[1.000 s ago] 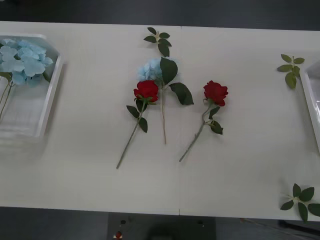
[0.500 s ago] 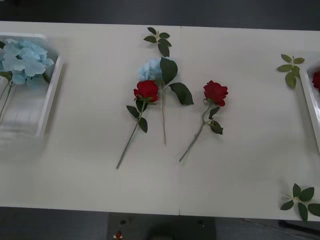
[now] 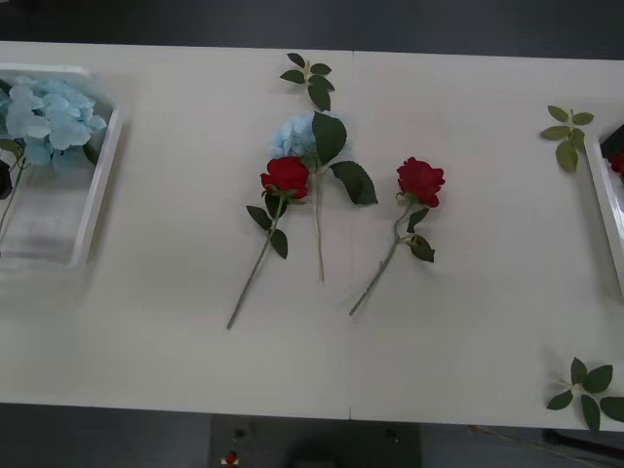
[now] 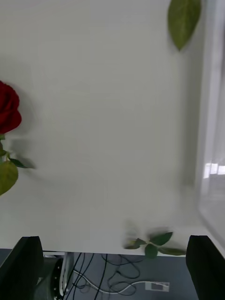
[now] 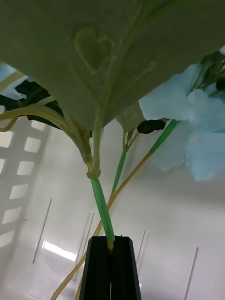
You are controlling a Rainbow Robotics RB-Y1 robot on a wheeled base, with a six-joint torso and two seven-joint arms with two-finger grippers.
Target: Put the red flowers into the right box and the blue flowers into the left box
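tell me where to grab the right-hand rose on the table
Likely by its bare lower stem, coming straight down from above. The rose lies flat on the table, clear of the other flowers, and the stem end below the leaves is open.

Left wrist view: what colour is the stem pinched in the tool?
Bright green, yellowing at the pinch: the stem in the shut left tool. Left wrist view.

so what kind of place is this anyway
Probably a lab or office test bench, not a florist: two plain white tables pushed together, loose cables on the floor below the edge, and artificial red flowers and blue flowers laid out for sorting into plastic trays.
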